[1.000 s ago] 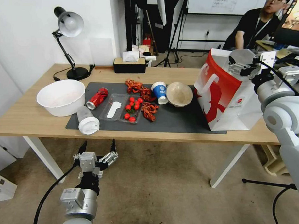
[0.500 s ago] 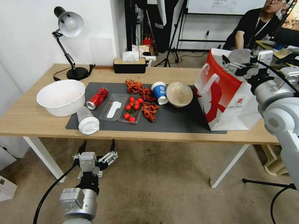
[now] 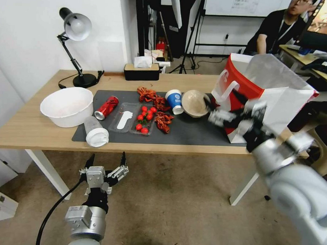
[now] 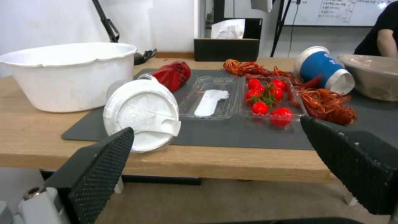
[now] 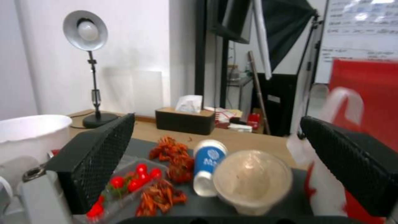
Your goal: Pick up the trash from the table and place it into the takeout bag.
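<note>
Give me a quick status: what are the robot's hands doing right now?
Right hand open, empty, high beside the beige bowl, in front of the takeout bag. Left hand open, parked in front of the table edge. Nothing blocking.

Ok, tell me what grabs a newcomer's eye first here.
The tall red-and-white takeout bag stands at the table's right end. The right gripper, jaws open, hangs beside it near the beige bowl. Red crayfish shells and cherry tomatoes litter the dark mat.
</note>
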